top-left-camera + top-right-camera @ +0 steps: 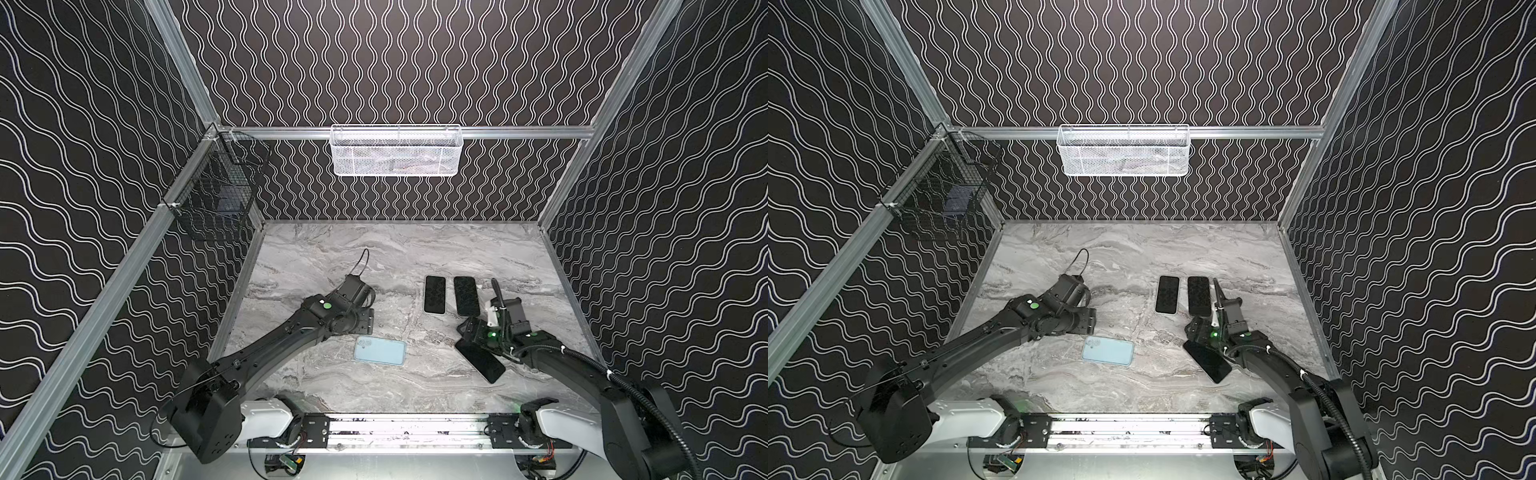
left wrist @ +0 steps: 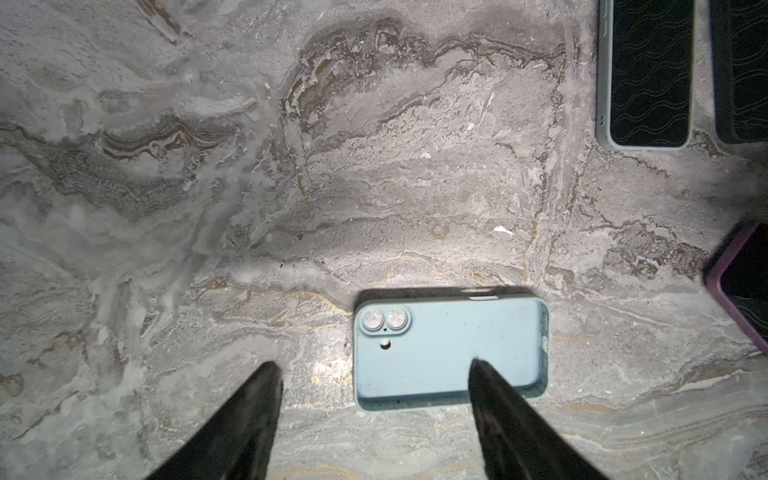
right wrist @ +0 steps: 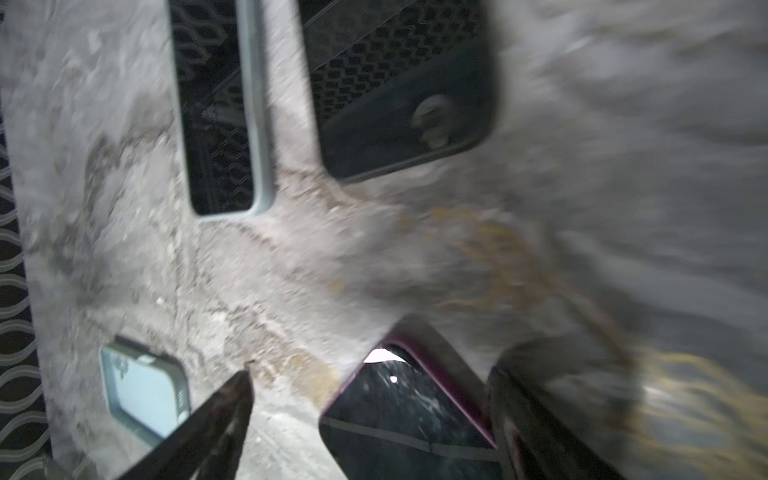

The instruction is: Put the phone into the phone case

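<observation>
Left arm [image 1: 266, 349]: we see it reach from the near-left base forward and inward, wrist bent down over the marble table [image 1: 415, 257]; a green dot shows on its wrist joint.
Left gripper [image 2: 374, 365]: the fingers are spread wide with nothing between them. It hangs just beside the phone case, and one fingertip [image 2: 482, 374] overlaps the case's edge in the wrist view. It does not touch the case.
Phone case [image 1: 380, 350]: light blue, flat on the table near the front middle, its camera cut-out end toward the left arm.
Grey-rimmed phone [image 1: 435, 295]: screen up, farther back, right of centre.
Dark phone [image 1: 466, 296]: just beside the grey-rimmed one, parallel to it, not touching.
Phone [image 1: 482, 361]: dark screen up, purple rim, lying diagonally, well apart from the case, one corner under the right wrist.
Right gripper [image 3: 374, 374]: the fingers are spread and straddle that corner; we see a gap on one side. The view is blurred.
Right arm [image 1: 582, 370]: it curves in from the near-right base, wrist low, with a green light on it.
</observation>
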`<state>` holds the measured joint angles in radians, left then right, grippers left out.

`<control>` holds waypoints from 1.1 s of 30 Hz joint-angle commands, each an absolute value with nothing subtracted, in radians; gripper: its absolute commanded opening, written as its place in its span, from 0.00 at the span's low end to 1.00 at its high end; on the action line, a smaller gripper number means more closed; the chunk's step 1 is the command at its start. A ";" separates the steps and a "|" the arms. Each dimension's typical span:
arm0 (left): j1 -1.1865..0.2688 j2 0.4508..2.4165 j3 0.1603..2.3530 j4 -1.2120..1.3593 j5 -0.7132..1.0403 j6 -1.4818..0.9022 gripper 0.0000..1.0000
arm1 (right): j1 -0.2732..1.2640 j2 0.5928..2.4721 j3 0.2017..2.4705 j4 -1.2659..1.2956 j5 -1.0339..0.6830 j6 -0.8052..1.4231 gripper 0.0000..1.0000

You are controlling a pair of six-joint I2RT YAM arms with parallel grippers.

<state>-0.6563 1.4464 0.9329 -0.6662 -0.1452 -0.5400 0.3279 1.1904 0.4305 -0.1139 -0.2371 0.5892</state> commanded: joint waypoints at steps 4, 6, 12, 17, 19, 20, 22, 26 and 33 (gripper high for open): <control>-0.655 1.433 0.919 -0.628 -0.126 -0.536 0.76 | 0.543 1.297 0.457 0.003 -0.244 0.711 0.90; -0.656 1.427 0.912 -0.624 -0.112 -0.536 0.76 | 0.576 1.331 0.488 0.002 -0.234 0.719 0.89; -0.657 1.392 0.878 -0.549 0.049 -0.492 0.85 | 0.554 1.156 0.546 -0.182 -0.070 0.703 0.90; -0.674 1.383 0.864 -0.470 0.181 -0.460 0.98 | 0.449 0.928 0.544 -0.407 0.046 0.767 0.90; -0.693 1.392 0.871 -0.448 0.224 -0.443 0.98 | 0.409 0.857 0.529 -0.485 0.057 0.798 0.91; -0.707 1.401 0.877 -0.437 0.240 -0.436 0.98 | 0.401 0.827 0.524 -0.529 0.067 0.813 0.91; -0.746 1.429 0.892 -0.422 0.275 -0.421 0.98 | 0.397 0.794 0.513 -0.591 0.076 0.823 0.91; -0.835 1.505 0.932 -0.391 0.300 -0.437 0.98 | 0.396 0.806 0.509 -0.701 0.062 0.847 0.91; -0.865 1.541 0.913 -0.314 0.306 -0.494 0.98 | 0.398 0.874 0.491 -0.741 -0.004 0.874 0.90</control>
<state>-0.8639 1.5402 0.9150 -0.3798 0.2970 -0.4709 0.3965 0.8661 0.4950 -0.6754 0.0021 0.8452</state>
